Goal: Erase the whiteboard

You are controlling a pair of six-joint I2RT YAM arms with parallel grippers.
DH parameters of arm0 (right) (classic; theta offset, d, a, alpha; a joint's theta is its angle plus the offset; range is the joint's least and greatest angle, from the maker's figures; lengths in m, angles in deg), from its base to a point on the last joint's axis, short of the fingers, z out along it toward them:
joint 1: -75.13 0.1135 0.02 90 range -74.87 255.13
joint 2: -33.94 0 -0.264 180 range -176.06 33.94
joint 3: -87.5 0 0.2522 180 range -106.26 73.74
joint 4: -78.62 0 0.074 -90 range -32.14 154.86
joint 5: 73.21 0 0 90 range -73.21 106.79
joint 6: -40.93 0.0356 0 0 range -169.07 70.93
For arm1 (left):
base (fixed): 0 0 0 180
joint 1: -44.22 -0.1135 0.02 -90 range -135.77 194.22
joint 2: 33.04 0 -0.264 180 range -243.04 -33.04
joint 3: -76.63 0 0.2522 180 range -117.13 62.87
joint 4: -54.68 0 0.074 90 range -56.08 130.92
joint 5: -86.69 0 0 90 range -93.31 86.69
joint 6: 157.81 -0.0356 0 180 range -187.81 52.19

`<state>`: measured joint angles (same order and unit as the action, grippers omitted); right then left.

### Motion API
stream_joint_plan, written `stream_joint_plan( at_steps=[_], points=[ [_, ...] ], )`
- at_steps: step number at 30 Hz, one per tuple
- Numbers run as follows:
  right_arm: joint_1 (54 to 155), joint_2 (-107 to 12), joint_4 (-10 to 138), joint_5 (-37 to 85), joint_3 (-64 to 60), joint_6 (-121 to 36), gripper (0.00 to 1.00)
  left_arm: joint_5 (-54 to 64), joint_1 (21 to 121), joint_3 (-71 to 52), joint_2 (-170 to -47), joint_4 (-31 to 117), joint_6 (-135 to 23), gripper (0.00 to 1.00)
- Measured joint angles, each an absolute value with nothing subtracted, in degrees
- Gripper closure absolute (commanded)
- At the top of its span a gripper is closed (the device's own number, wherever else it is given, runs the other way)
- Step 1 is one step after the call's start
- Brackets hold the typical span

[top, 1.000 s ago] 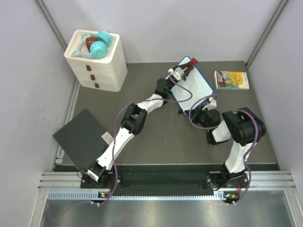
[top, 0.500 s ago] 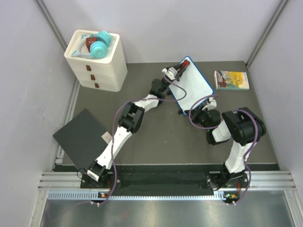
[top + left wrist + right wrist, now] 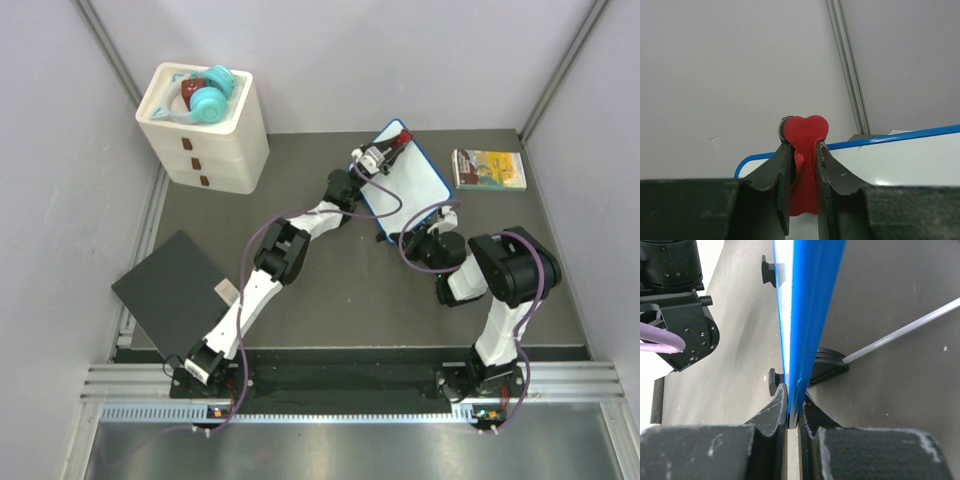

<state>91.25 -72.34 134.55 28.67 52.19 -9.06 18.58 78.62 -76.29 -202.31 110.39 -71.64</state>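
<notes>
While the right end effector [image 3: 793,407] is clamped on the near blue rim of the whiteboard [image 3: 415,175], holding it at a slant at the far right of the worktop [image 3: 360,300], the left end effector [image 3: 804,152] is clenched on a red, heart-topped eraser [image 3: 805,132] at the board's far left corner. Whether the eraser presses on the surface or hangs just above it, I cannot tell. Every part of the board's face that shows from above and from the left wrist is plain white, with no black writing that I can make out; the strip under the left arm and its cable is hidden. By that, the wiping looks mostly done. What is left is probably a last pass over the covered corner, then setting board and eraser down.
</notes>
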Motion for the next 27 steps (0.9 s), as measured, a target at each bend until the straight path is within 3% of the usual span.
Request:
stream_joint_plan(
  at_steps=[7,20,27],
  points=[
    [91.2,-72.4,134.6,28.7,52.2,-9.1,1.00,18.2,77.7,-68.8,-199.4,114.2,-72.3,1.00],
    [91.4,-72.2,134.3,28.6,51.9,-10.7,1.00,18.1,71.6,-18.9,-171.2,115.0,-74.0,1.00],
    [91.7,-71.4,133.5,28.4,51.9,-11.2,1.00,19.4,72.1,0.7,-156.4,115.0,-77.9,1.00]
  ],
)
